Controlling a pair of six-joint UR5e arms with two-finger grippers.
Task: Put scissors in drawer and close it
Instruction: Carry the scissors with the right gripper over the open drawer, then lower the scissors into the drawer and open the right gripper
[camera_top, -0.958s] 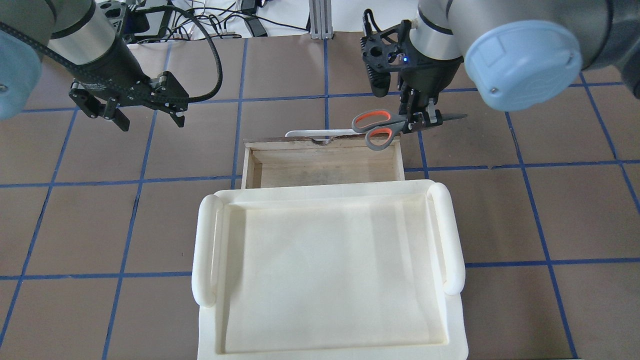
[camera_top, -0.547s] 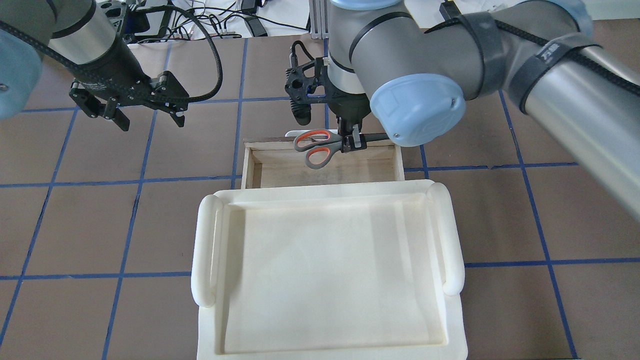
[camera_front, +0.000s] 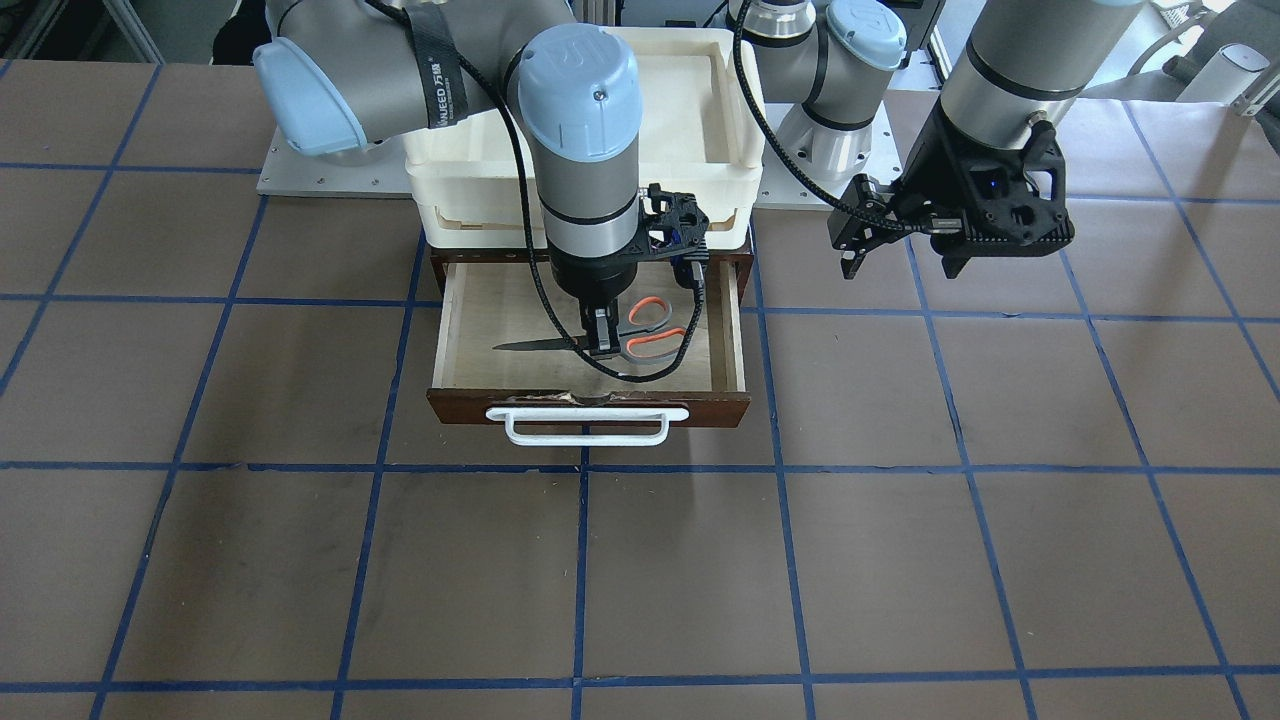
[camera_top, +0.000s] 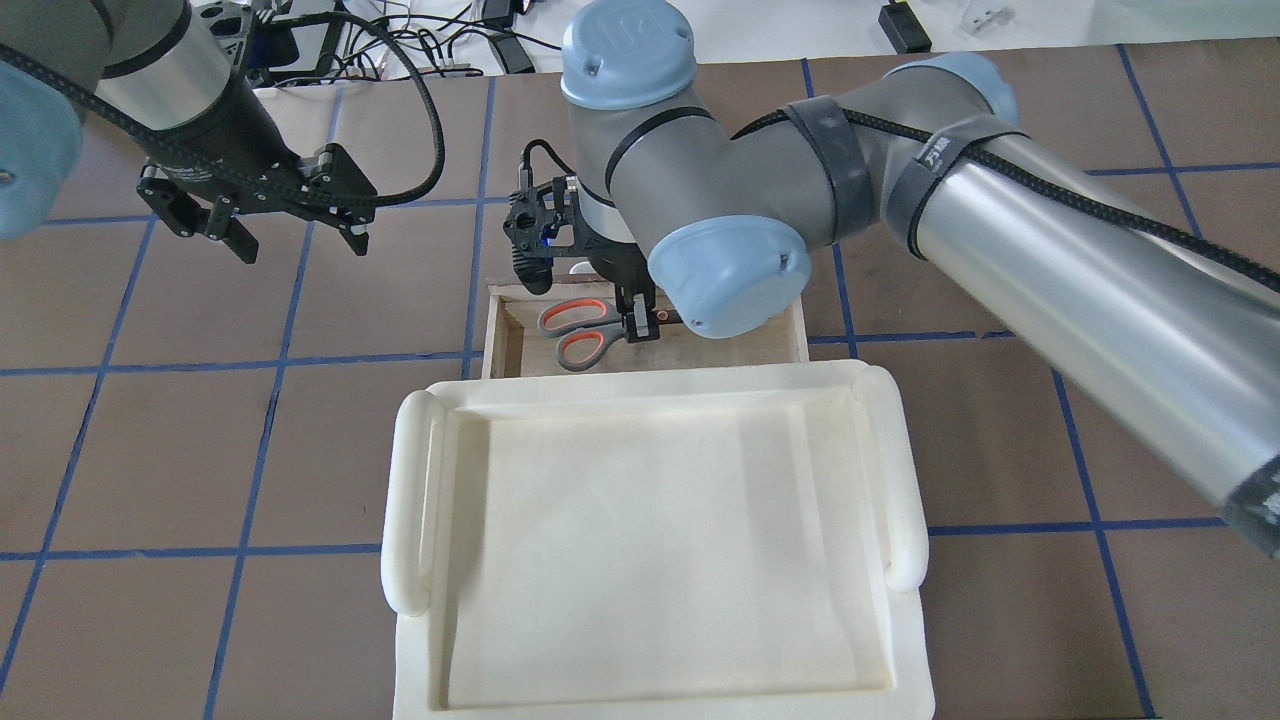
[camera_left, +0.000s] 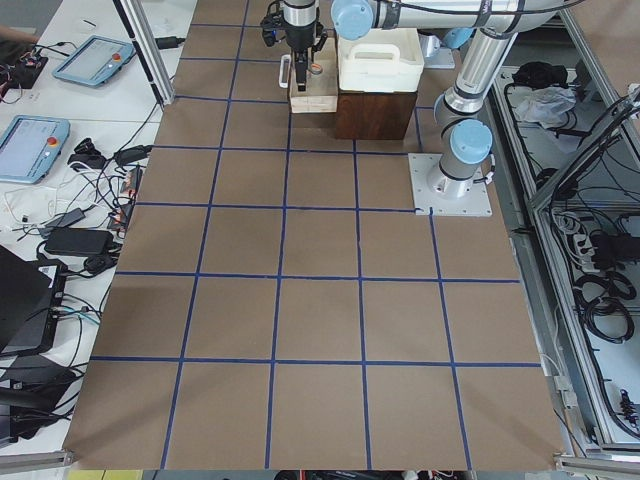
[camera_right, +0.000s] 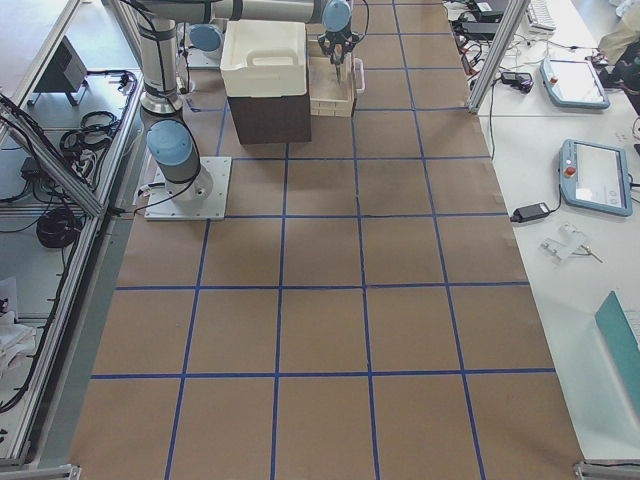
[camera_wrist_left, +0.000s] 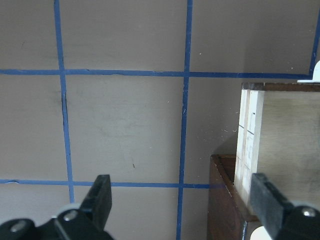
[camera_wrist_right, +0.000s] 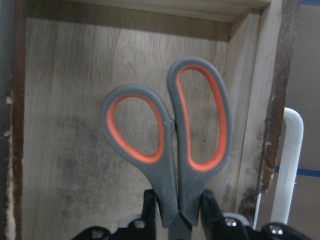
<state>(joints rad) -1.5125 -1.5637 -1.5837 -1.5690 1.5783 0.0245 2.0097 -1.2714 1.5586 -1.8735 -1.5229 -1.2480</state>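
- Hanging low inside the open drawer at the centre of the front view, the scissors sit level, and the right jaws clamp them near the pivot, likely for release.
- Overhead, upper left: the left jaws gape wide and empty above the counter, apart from the drawer.
- Right wrist view: the handles fill the centre over the plywood floor.

Scissors blades hidden under right arm overhead.
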